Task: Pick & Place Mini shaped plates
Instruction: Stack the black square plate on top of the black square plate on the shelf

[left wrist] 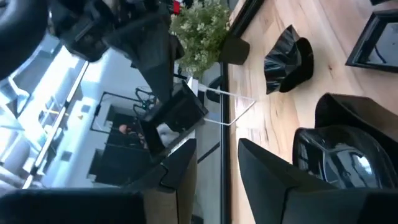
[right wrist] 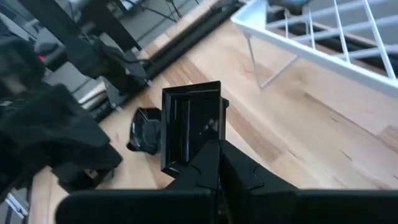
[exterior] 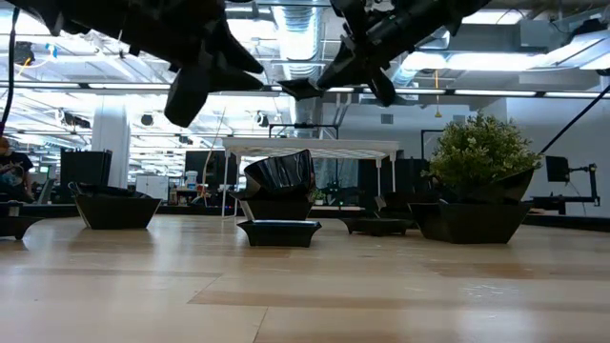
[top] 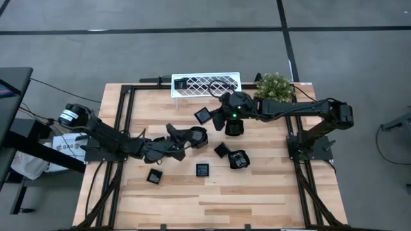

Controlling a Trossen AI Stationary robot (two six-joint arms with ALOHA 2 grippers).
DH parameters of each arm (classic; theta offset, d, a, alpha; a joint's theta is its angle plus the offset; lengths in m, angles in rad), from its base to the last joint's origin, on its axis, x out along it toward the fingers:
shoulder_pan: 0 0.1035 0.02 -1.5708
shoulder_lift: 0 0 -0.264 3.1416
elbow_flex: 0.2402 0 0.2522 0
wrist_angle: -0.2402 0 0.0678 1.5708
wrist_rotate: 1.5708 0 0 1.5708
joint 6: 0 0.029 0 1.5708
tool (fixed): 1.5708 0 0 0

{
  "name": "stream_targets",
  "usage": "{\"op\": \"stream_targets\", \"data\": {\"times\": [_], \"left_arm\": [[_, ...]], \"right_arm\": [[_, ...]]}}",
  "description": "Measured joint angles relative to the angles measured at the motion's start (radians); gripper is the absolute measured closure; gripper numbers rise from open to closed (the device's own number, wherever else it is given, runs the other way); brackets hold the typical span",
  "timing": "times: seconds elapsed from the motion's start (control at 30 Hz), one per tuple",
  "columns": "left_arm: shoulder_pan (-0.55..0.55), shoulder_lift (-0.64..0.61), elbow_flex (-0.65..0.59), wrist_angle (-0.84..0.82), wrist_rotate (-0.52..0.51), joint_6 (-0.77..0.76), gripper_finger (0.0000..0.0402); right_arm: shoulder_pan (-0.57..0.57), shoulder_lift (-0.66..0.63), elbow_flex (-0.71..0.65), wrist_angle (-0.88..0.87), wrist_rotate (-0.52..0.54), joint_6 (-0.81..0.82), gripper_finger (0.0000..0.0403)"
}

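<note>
Nearest you on the tabletop (top: 257,199), loose mini shaped plates sit at 6 to 7 o'clock: one flat square plate (top: 203,170), another (top: 153,176) left of it. At center, the left end effector (top: 198,136) has its fingers partly open over a rounded plate (left wrist: 339,155), holding nothing. Farther, toward 12, the right end effector (top: 212,116) pinches a square plate (right wrist: 189,127) by its rim, airborne near the white rack (top: 205,83). Keep that plate level and clear the rack's edge before lowering. The right wrist view shows the rim grip; only the overhead shows the spacing between plates.
</note>
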Motion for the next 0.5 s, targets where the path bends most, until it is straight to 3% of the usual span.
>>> {"op": "stream_targets", "data": {"times": [0.13,0.37,0.5], "left_arm": [[0.000,0.006,0.019,0.004,0.013,0.076,0.0284],[0.017,0.007,0.020,0.011,0.158,0.223,0.0284],[0.052,0.007,0.020,0.017,0.164,0.293,0.0284]], "right_arm": [[0.007,0.000,0.000,-0.013,0.000,0.003,0.0402],[0.031,0.000,0.000,-0.013,-0.011,0.026,0.0402],[0.039,0.000,0.000,-0.013,-0.027,0.026,0.0402]]}}
